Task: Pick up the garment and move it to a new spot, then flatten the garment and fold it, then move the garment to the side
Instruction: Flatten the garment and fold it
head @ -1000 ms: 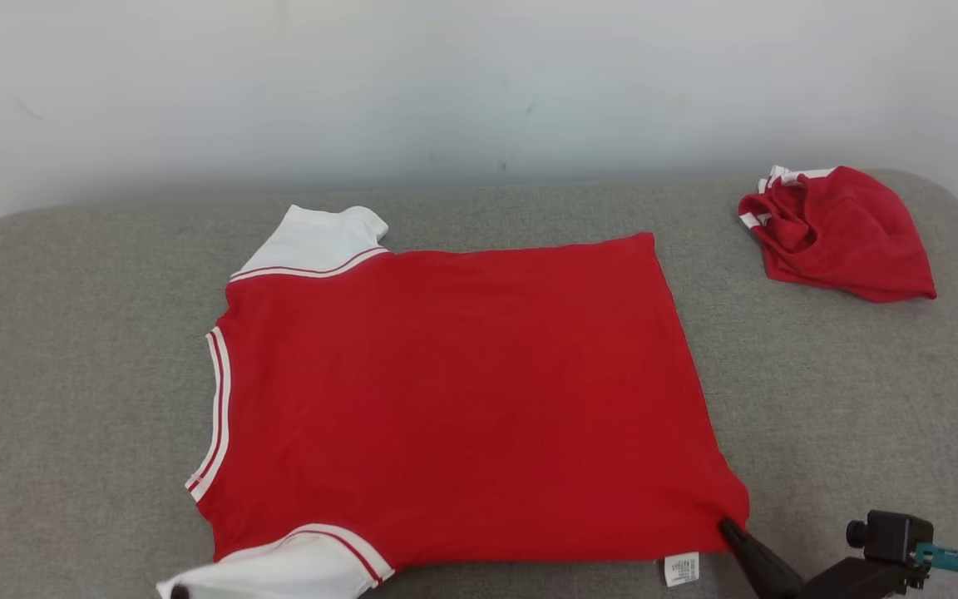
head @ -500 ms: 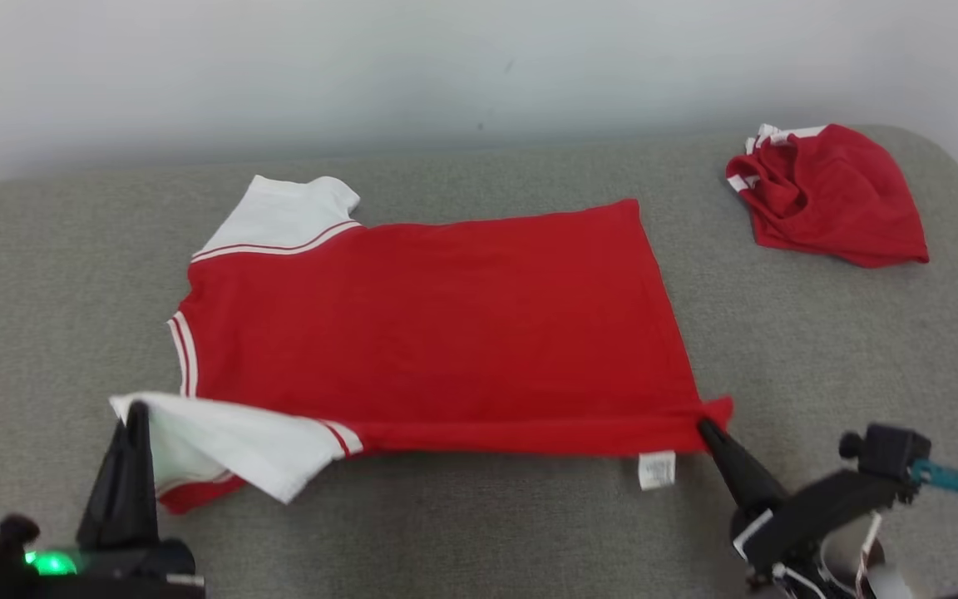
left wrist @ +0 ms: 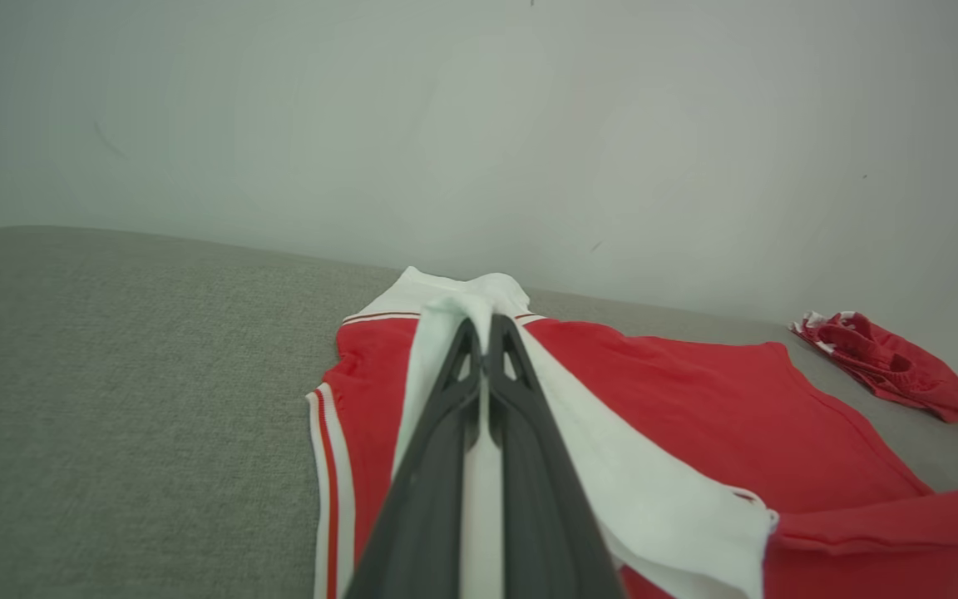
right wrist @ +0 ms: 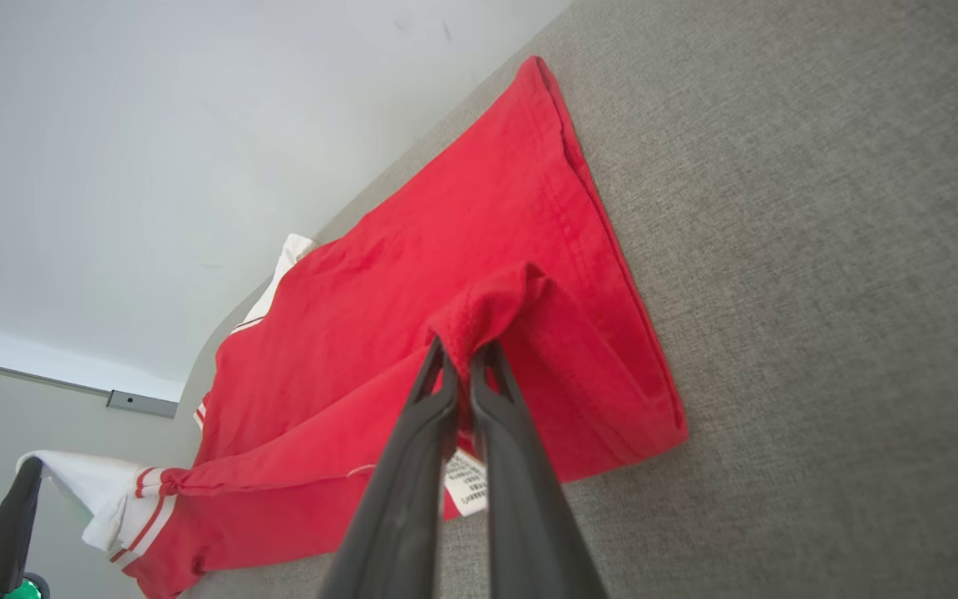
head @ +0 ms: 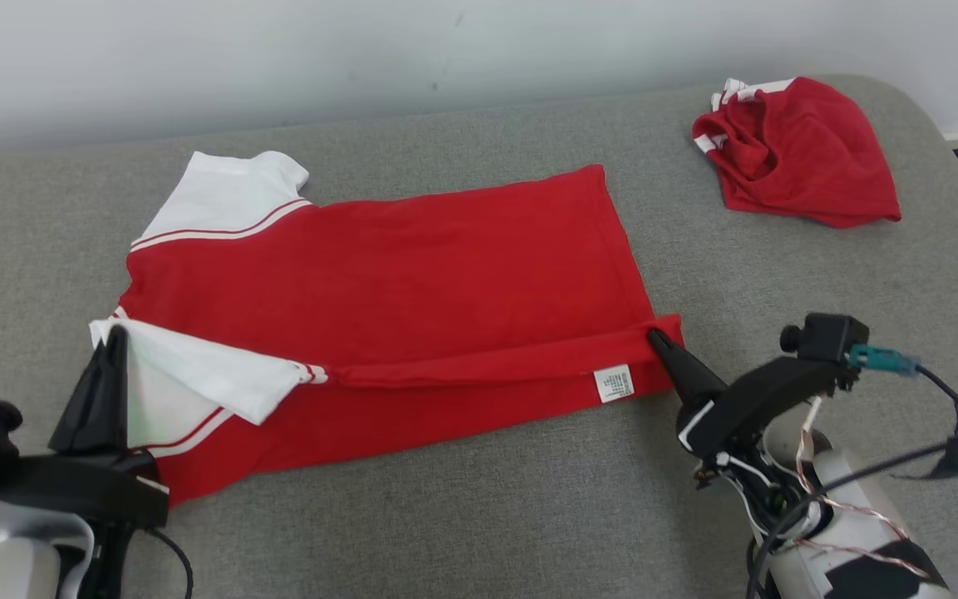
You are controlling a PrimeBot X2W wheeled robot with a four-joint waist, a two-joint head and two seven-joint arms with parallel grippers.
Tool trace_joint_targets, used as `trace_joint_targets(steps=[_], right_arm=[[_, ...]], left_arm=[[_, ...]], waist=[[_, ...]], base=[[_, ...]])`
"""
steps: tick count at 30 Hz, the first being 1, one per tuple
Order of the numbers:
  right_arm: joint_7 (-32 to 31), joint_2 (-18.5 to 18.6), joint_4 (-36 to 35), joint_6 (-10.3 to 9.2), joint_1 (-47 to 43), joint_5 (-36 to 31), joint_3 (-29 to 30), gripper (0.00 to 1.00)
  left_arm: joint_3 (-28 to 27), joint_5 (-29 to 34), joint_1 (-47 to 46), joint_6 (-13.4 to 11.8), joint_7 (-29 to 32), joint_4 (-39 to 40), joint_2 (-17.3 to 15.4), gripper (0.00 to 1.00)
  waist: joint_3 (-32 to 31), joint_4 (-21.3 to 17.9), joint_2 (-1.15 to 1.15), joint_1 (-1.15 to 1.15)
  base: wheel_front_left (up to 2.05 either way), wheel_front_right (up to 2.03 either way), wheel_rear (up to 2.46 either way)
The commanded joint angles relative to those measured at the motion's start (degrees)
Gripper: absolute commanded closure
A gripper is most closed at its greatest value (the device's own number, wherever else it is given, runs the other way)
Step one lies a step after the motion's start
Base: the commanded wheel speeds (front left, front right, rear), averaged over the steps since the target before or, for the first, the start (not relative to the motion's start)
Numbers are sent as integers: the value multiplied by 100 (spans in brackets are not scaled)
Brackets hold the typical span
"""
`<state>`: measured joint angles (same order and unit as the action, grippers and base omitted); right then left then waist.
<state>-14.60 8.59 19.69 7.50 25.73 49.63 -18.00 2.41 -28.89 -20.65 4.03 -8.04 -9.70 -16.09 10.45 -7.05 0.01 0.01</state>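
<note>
The garment (head: 412, 266) is a red T-shirt with white sleeves, spread on a grey padded table (head: 479, 516). My left gripper (head: 117, 333) is shut on the near white sleeve (head: 196, 378), lifted off the table and drawn over the red body. My right gripper (head: 655, 336) is shut on the near hem corner, also raised, so the near edge forms a long fold. In the left wrist view the gripper (left wrist: 483, 333) pinches white sleeve cloth (left wrist: 612, 474). In the right wrist view the gripper (right wrist: 461, 349) pinches bunched red hem of the garment (right wrist: 446, 249); a white label (right wrist: 466, 482) hangs below.
A second red garment (head: 795, 150) lies crumpled at the far right corner of the table. A pale wall (head: 362, 50) runs behind the table. The rounded right table edge (head: 957, 175) is close to that crumpled pile.
Both grippers have lifted the shirt's near edge and carried it away from me over the body, forming a fold. The head camera has also shifted, so the whole scene sits differently.
</note>
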Motion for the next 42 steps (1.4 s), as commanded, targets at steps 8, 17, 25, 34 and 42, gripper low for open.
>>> trace_joint_targets(steps=[8,17,25,34,42], right_arm=[[132,-196,866,-2,756,-144,-112,100],[537,-177,1280,-2,1110,-236,-346,0],[1102,146,1238,-2,964,-319,-631,0],[1380,594,1065,-2,484,-657,-927,0],[1458,770,970,-2,221,-1030,-829,0]], left_arm=[[192,-2,-776,196,-47,-1018,-201,100],[420,24,-1133,277,-324,-1598,-247,0],[350,66,-891,248,-634,-1666,-206,0],[240,114,3,39,-706,-1154,40,0],[161,261,642,-161,-716,-843,221,0]], waist=[[123,-31,-1,-1],[154,-37,-1,-1],[16,37,-1,-1],[-139,204,-1,-1],[-56,289,-1,-1]], base=[[0,0,0],[0,0,0],[0,0,0],[0,0,0],[0,0,0]])
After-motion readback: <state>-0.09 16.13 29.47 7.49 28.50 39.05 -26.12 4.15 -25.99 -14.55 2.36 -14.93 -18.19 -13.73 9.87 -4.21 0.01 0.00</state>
